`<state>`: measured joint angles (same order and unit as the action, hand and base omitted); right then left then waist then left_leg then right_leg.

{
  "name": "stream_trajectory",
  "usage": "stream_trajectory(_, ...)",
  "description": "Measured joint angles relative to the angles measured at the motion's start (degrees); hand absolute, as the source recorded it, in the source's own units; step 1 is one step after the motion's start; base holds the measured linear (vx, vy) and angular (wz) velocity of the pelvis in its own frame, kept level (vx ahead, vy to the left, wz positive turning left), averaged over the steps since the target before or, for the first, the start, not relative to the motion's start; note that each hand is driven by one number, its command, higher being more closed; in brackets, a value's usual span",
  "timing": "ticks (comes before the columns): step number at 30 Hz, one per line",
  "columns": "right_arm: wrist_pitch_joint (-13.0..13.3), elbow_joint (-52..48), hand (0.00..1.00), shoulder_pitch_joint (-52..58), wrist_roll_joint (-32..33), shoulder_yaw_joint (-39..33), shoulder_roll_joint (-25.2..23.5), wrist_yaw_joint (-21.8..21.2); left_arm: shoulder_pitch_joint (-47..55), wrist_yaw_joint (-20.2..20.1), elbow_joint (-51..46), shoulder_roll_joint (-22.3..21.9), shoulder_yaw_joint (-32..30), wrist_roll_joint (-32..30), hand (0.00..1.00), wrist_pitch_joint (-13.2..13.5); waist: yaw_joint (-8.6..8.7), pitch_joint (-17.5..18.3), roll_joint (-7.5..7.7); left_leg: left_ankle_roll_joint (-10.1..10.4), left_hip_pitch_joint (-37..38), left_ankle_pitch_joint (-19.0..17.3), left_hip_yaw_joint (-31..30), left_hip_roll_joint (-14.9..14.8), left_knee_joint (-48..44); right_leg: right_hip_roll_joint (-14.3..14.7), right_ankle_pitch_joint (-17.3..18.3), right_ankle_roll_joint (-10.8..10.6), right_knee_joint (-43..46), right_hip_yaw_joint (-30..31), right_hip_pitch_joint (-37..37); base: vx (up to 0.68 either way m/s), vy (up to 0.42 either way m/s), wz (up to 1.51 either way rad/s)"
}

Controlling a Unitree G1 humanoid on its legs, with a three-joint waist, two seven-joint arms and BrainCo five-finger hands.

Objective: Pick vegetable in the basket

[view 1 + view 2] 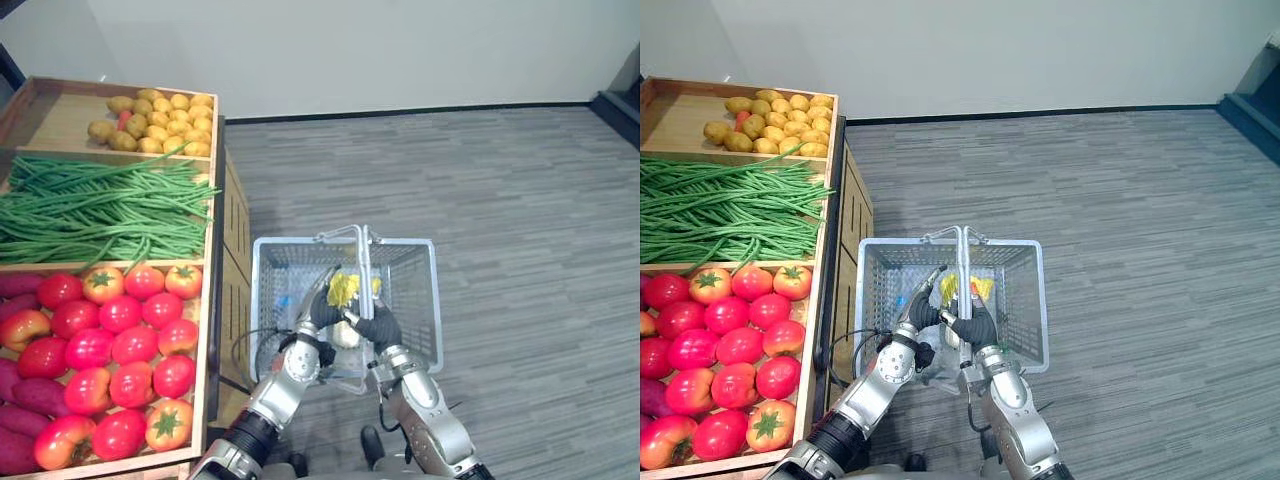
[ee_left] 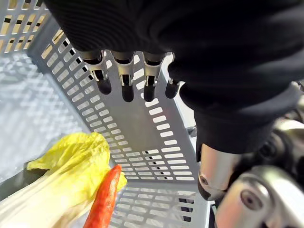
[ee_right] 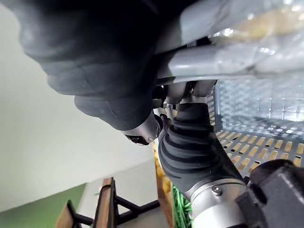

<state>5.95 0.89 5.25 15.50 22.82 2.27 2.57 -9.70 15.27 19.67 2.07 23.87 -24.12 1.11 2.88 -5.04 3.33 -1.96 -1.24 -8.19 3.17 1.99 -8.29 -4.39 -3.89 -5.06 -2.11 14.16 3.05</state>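
In basket [image 1: 428, 292]: yellow leafy vegetable [image 2: 66, 164], orange-red vegetable [image 2: 104, 199]; above them left hand [image 1: 323, 308], fingers straight, empty; right hand [image 1: 380, 326] curled round handle [image 1: 366, 262].

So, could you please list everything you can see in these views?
potatoes: a pile, yellow-brown, stand's far compartment
green beans: a heap, green, middle compartment
tomatoes: many, red, near compartment
sweet potatoes: several, purple, left edge beside the tomatoes
stand: one, wooden, on the robot's left
basket: one, grey, beside the stand
cabbage: one, yellow, in the basket
long vegetable: one, orange-red, against the cabbage
left hand: one, dark cover, open over the basket
right hand: one, dark cover, curled round the basket's handle
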Motion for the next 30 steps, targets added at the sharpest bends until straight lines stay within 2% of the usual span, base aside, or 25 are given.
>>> stream_trajectory(5,-0.14,0.00,1.00,0.68,-4.24,-5.22,-0.69,1.22,4.62,-0.64,-6.96,0.22,-1.06,3.75,0.00,0.99,-0.07,0.03,-0.01,0.20,0.26,0.23,-0.61,0.00,0.25,0.00,0.00,-0.01,0.00,-0.49,-0.38,0.00,-0.007,0.04)
stream_trajectory(7,-0.26,0.00,1.00,0.72,-4.92,-9.11,-1.18,2.29,7.79,-2.17,-11.81,0.29,-0.94,5.95,0.00,2.41,-0.13,0.03,-0.02,0.26,0.61,0.27,-1.20,-0.01,0.29,0.00,0.00,-0.02,-0.05,-1.19,-0.94,0.00,-0.018,0.14)
stream_trajectory(8,-0.25,-0.03,1.00,0.65,-5.02,-12.42,-1.48,3.51,10.24,-2.98,-15.61,0.27,-0.98,8.07,0.00,4.34,-0.53,0.12,-0.10,0.35,1.17,0.33,-1.38,0.06,0.65,0.05,0.02,-0.03,-0.02,-1.59,-1.33,0.00,-0.013,0.07)
stream_trajectory(12,-0.13,-0.10,1.00,0.33,-6.66,-16.51,-1.86,5.06,14.13,-4.05,-21.67,0.32,-2.39,11.38,0.00,6.82,-0.70,0.67,-0.21,0.27,1.66,0.97,-1.49,0.11,1.81,-0.03,0.03,-0.04,-0.01,-1.76,-1.40,0.00,-0.003,0.01)
stream_trajectory(16,-0.14,-0.10,1.00,1.08,-8.54,-20.71,-1.85,6.13,19.34,-4.18,-26.17,0.30,-7.05,18.37,0.00,8.34,-0.89,1.23,-0.82,0.28,2.02,1.06,-1.73,0.11,2.08,-0.06,0.05,-0.06,0.00,-2.37,-1.73,-0.01,-0.010,0.03)
stream_trajectory(21,-0.14,-0.04,1.00,4.10,-9.42,-27.60,-1.84,6.15,22.86,-5.24,-26.28,0.28,-15.60,24.21,0.00,8.67,-1.18,1.38,-1.15,0.41,2.02,1.36,-2.82,0.17,2.30,-0.18,0.18,-0.11,0.05,-3.54,-2.16,-0.01,-0.022,0.12)
stream_trajectory(25,-0.14,3.32,1.00,6.23,-9.41,-31.34,-1.78,5.93,24.03,-5.41,-20.80,0.40,-20.32,24.01,0.00,8.69,-1.41,1.51,-1.38,0.59,2.96,1.52,-3.78,0.17,2.69,-0.26,1.23,0.07,0.92,-4.66,-3.01,-0.02,-0.021,0.14)
stream_trajectory(30,-0.16,9.12,1.00,7.47,-9.39,-32.10,-1.76,5.64,24.52,-7.01,-12.54,0.42,-21.80,22.68,0.00,8.00,-1.69,2.17,-2.32,0.80,3.09,1.65,-3.96,0.10,3.41,-0.27,1.70,0.13,1.29,-4.94,-2.95,-0.01,-0.008,0.02)
